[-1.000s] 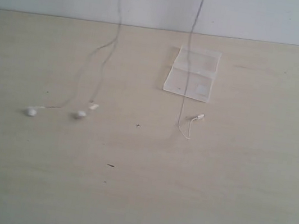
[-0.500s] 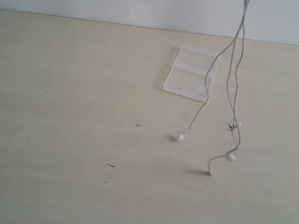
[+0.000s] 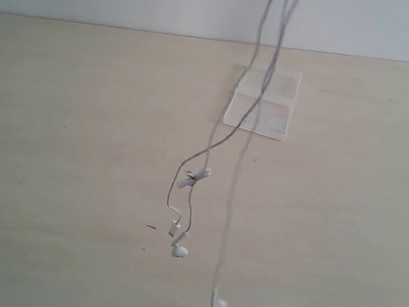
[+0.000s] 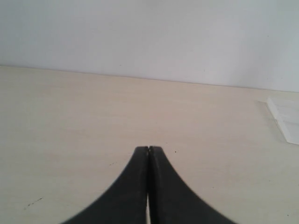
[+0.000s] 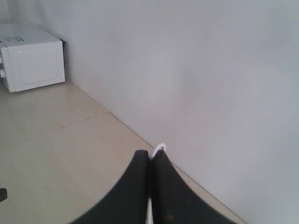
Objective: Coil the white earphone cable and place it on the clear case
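The white earphone cable (image 3: 200, 174) hangs in the air from above the top edge of the exterior view and dangles over the table's front half. One earbud (image 3: 180, 251) and the other earbud (image 3: 218, 305) swing at its low end, clear of the wood. The clear case (image 3: 262, 110) lies flat near the table's far edge, behind the hanging strands, and shows again as the clear case (image 4: 285, 123). My right gripper (image 5: 150, 153) is shut on the cable, with a small white loop (image 5: 159, 148) poking out at its tip. My left gripper (image 4: 148, 148) is shut, with no cable showing at its tip. Neither gripper appears in the exterior view.
A light wooden table (image 3: 68, 179) ends at a pale wall behind. A white microwave-like box (image 5: 30, 58) stands by the wall in the right wrist view. A few dark specks (image 3: 151, 227) mark the wood.
The cable first hung from two separate points with its ends on the table. It now hangs as one bundle, lifted off the wood and swung left in front of the case.
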`<state>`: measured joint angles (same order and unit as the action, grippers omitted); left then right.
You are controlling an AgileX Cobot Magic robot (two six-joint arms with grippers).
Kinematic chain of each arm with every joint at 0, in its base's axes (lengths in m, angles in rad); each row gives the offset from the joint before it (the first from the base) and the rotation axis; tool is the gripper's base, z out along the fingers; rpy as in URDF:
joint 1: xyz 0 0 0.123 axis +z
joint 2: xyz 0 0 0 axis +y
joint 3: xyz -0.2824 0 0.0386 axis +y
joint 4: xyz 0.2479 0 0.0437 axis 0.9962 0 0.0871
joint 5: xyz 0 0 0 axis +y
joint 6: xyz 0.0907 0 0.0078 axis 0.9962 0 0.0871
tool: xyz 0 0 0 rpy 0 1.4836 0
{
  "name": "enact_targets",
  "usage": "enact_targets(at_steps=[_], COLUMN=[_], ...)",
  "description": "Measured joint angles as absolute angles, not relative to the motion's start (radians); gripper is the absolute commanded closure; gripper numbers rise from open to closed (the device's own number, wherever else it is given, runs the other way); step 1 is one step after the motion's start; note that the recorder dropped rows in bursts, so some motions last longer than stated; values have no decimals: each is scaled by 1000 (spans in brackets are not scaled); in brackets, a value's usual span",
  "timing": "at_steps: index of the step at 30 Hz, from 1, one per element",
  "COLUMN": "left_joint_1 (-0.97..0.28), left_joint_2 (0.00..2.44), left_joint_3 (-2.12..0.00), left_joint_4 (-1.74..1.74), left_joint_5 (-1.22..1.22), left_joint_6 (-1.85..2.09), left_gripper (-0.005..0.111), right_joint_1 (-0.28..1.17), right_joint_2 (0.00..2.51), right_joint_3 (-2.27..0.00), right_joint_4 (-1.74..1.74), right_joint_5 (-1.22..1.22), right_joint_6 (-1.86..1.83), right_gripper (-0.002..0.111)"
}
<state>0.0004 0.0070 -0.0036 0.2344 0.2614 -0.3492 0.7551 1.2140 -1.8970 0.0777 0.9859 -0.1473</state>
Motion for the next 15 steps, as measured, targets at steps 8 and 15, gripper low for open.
enact_targets(at_steps=[8, 15], left_joint_1=[0, 0], left_joint_2=[7, 7], left_joint_3=[-4, -2], left_joint_4=[195, 40], left_joint_5=[258, 109], left_joint_6=[-351, -483], left_gripper=[107, 107], right_joint_1=[755, 755], right_joint_2=[1214, 1214], right_joint_3=[-1897, -1897], right_joint_4=[76, 72], right_joint_5=[1005, 1031], right_joint_6=[-208, -208], right_gripper=[108, 108])
